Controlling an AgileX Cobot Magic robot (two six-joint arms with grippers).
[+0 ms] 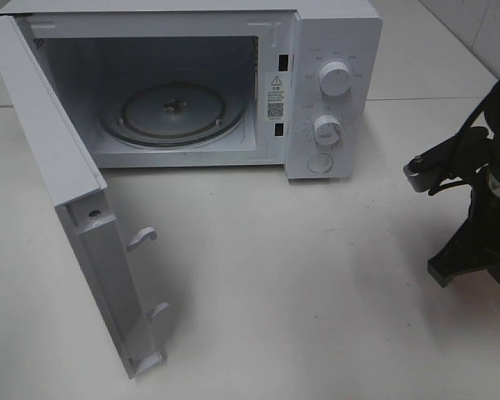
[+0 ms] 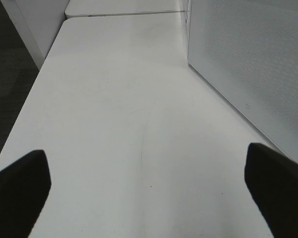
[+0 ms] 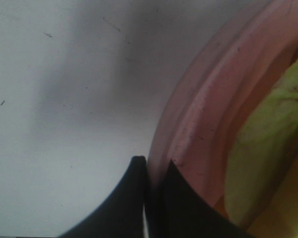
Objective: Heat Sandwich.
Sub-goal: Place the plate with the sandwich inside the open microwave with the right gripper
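Nearest, the right gripper (image 3: 154, 166) is clenched: its two dark fingertips meet on the rim of a round pink plate (image 3: 208, 114), the edge running into the thin slit between them. The sandwich (image 3: 273, 144) lies on that plate, just inside the rim. Only pale green lettuce and a strip of orange-brown crust show, blurred by closeness.

The left gripper (image 2: 146, 163) hangs released, its black fingers (image 2: 20, 191) spread wide over the white table (image 1: 317, 292) and holding nothing. Just beside it rises the outer face of the microwave's open door. On the gripper's other side the table edge drops to dark floor (image 2: 10, 74).

From the high camera, the black right arm (image 1: 483, 183) stands at the right edge. A stretch of table separates it from the oven's control panel.

On the left, the microwave door (image 1: 67, 167) is swung fully out toward the near edge of the table. Two white latch hooks (image 1: 142, 239) jut from its inner face.

Farther back, the oven cavity faces forward with a glass turntable (image 1: 175, 112) on its floor. A warning sticker (image 1: 275, 96) sits on the door frame.

To the right of the cavity, the panel carries an upper knob (image 1: 336, 79), a lower knob (image 1: 327, 129) and a round button (image 1: 320, 163) beneath them.
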